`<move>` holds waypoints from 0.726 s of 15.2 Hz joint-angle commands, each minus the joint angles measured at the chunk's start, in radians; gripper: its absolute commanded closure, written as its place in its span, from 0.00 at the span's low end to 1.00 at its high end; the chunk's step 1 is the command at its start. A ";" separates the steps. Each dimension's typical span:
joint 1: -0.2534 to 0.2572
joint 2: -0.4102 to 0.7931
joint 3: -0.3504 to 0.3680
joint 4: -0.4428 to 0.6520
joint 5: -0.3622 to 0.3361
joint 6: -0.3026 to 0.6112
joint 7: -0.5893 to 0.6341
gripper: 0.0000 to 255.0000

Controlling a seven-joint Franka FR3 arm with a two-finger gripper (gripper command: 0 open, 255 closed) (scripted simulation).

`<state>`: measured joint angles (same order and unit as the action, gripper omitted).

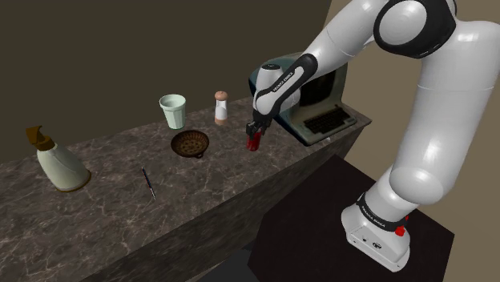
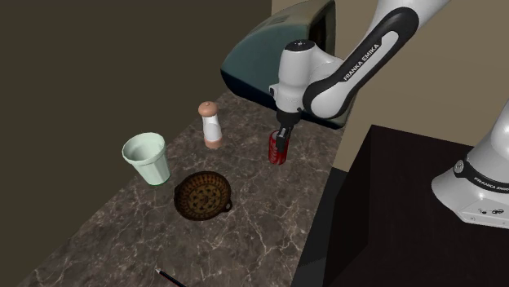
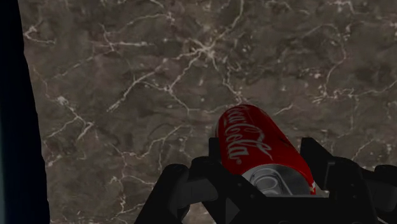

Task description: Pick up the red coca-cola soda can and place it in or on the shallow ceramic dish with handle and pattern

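Note:
The red Coca-Cola can (image 1: pixel 255 143) is upright at the dark marble counter (image 1: pixel 120 200), near its front edge. My black gripper (image 1: pixel 256 130) comes down over the can's top, its fingers open on both sides of it. In the second exterior view the gripper (image 2: pixel 282 135) sits on the can (image 2: pixel 277 151). The wrist view has the can (image 3: pixel 245 137) between the fingers (image 3: pixel 207 165), with my gripper (image 3: pixel 264 173) open around its upper end. I cannot tell whether the can is lifted off the counter. The brown patterned dish (image 1: pixel 190 144) (image 2: pixel 202 196) with its small handle lies apart from the can, toward the shoulder view's left.
Behind the dish stand a pale green cup (image 1: pixel 172 110) (image 2: pixel 147 158) and a white shaker (image 1: pixel 220 106) (image 2: pixel 211 125). A dark boxy appliance (image 1: pixel 324 100) sits at the counter's far end. A pen (image 1: pixel 148 183) and a cream jug (image 1: pixel 60 160) lie further toward the shoulder view's left.

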<state>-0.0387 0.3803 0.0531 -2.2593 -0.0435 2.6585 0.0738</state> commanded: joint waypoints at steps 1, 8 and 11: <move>0.000 0.000 0.000 0.000 0.000 0.000 0.000 1.00; -0.002 -0.037 0.003 -0.004 0.004 -0.033 -0.003 1.00; -0.004 -0.073 0.006 -0.005 0.009 -0.068 -0.006 1.00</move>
<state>-0.0410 0.3196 0.0580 -2.2654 -0.0367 2.6036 0.0704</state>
